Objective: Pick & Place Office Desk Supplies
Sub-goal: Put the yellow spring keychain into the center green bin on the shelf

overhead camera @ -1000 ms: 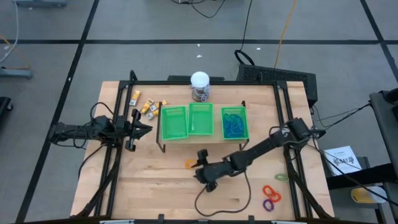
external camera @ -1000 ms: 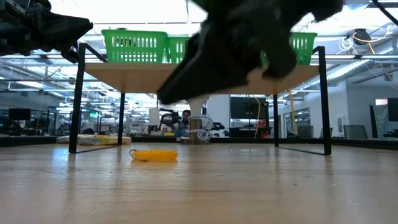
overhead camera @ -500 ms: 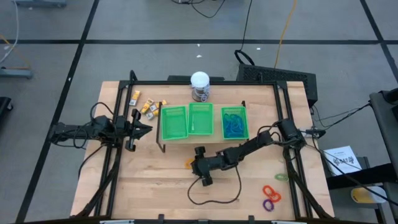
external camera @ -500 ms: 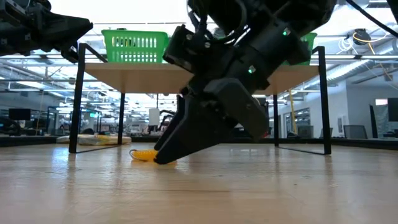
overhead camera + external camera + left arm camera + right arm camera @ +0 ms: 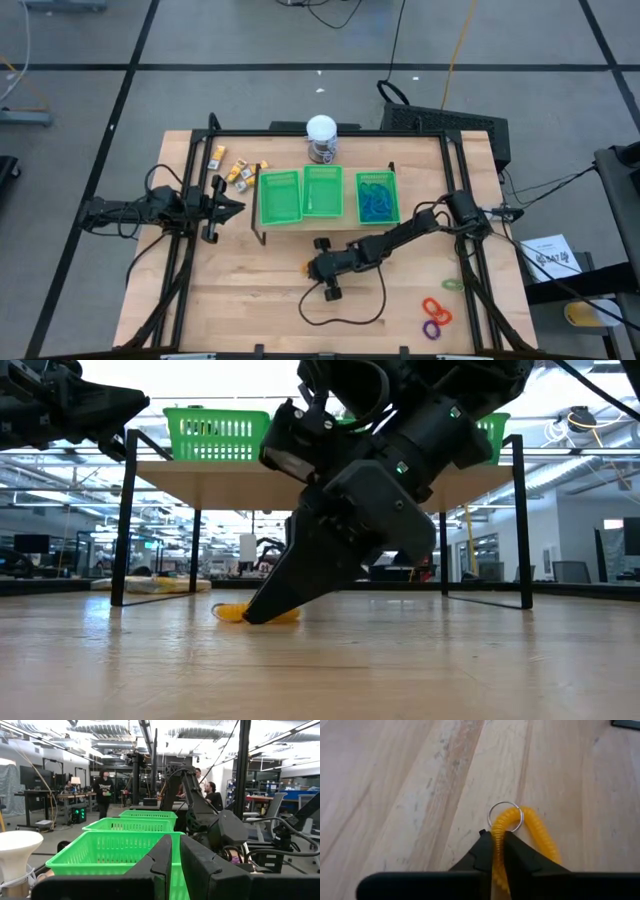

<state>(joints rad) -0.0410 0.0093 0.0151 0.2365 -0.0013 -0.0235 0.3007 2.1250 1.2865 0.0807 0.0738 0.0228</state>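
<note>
The right pincer (image 5: 499,851) is clamped on the orange coil (image 5: 536,836) lying on the bench (image 5: 250,290), at six o'clock from the green tray (image 5: 326,194). Grasp step; next, probably a lift. The left pincer (image 5: 175,854) waits, fingers together.

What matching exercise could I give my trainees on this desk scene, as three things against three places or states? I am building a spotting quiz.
Things:
1. Right claw
2. Left claw
3. Blue loops

Places or states:
A. Lying in an end compartment of the green tray
B. Shut on the yellow coil ring down on the table
C. Shut on nothing, held above the table beside the tray

Pairs: 1-B, 2-C, 3-A
</note>
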